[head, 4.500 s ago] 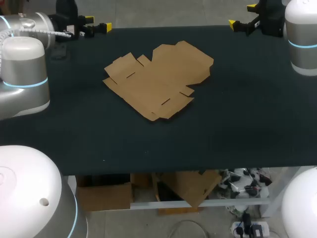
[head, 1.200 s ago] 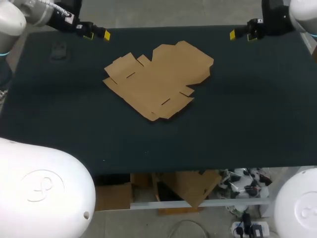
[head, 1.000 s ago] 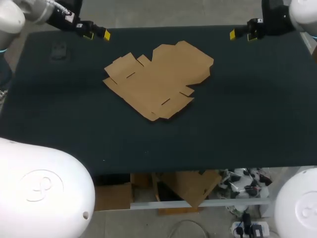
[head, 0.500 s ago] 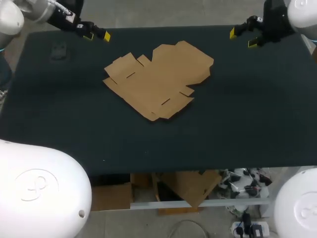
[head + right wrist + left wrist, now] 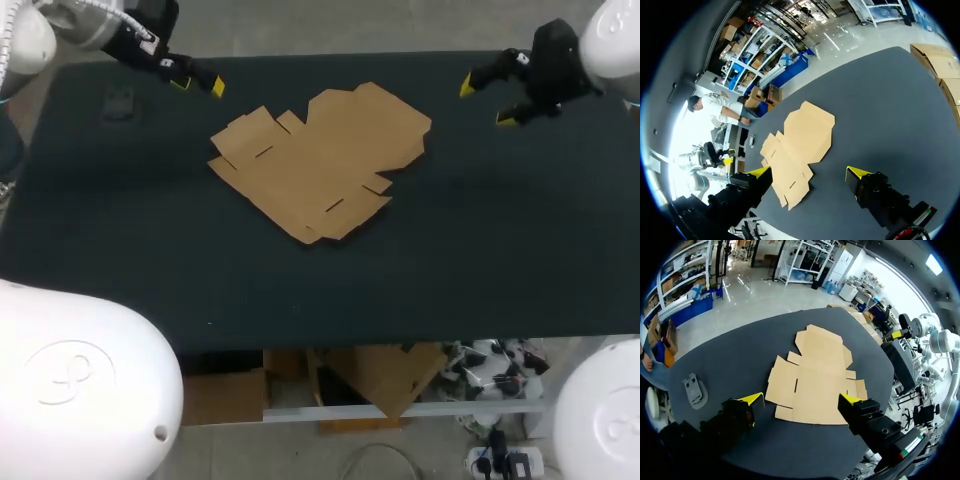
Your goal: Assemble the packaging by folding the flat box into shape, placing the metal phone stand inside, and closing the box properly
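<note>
At mid-table, on the dark table (image 5: 480, 250), noted the flat box (image 5: 320, 160) lying unfolded, all flaps down against the surface, touched by nothing.

Found the left gripper (image 5: 198, 85) over the far left part of the table, fingers spread wide, holding nothing. Placed the flat box ahead of it and toward the middle, well apart from both yellow tips. From the left wrist view, saw the flat box framed in the gap between the two spread fingers but well beyond them, no contact.

Logged the phone stand (image 5: 693, 389) as a small grey piece resting on the table near its far left edge, off to one side of the left gripper and apart from the flat box.

Found the right gripper (image 5: 488, 103) over the far right part of the table, fingers likewise spread, empty. Placed the flat box toward the middle from it, well apart. From the right wrist view, same reading: flat box ahead of the spread fingers, untouched.
</note>
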You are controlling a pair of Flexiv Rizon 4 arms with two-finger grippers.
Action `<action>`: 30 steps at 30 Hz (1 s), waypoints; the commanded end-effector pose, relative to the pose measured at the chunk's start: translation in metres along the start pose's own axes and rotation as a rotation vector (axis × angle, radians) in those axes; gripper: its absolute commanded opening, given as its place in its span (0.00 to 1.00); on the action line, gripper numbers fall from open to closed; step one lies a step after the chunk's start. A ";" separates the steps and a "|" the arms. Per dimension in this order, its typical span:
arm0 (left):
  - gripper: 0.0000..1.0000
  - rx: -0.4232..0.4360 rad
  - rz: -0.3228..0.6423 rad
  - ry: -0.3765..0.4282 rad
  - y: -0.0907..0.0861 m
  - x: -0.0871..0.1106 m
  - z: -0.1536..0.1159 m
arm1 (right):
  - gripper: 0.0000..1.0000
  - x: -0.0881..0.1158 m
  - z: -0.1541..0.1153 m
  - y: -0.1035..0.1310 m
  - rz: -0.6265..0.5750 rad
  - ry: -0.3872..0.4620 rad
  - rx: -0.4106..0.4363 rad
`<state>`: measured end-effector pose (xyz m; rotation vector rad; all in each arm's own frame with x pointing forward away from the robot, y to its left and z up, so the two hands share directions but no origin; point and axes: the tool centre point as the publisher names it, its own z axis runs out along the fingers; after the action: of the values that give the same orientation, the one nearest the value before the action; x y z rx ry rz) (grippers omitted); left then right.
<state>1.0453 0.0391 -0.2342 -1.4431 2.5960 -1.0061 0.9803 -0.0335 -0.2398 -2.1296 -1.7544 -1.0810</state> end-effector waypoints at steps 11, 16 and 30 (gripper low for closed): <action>1.00 -0.106 0.030 0.065 -0.006 -0.035 0.033 | 1.00 0.001 -0.002 -0.015 0.055 0.000 0.041; 1.00 -0.132 0.053 0.074 -0.006 -0.037 0.040 | 1.00 0.001 -0.002 -0.015 0.055 0.000 0.041; 1.00 -0.184 0.063 0.047 -0.010 -0.045 0.054 | 1.00 0.001 -0.002 -0.015 0.055 0.000 0.041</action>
<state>1.0930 0.0415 -0.2863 -1.3716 2.7938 -0.8554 0.9668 -0.0288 -0.2433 -2.1398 -1.6926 -1.0226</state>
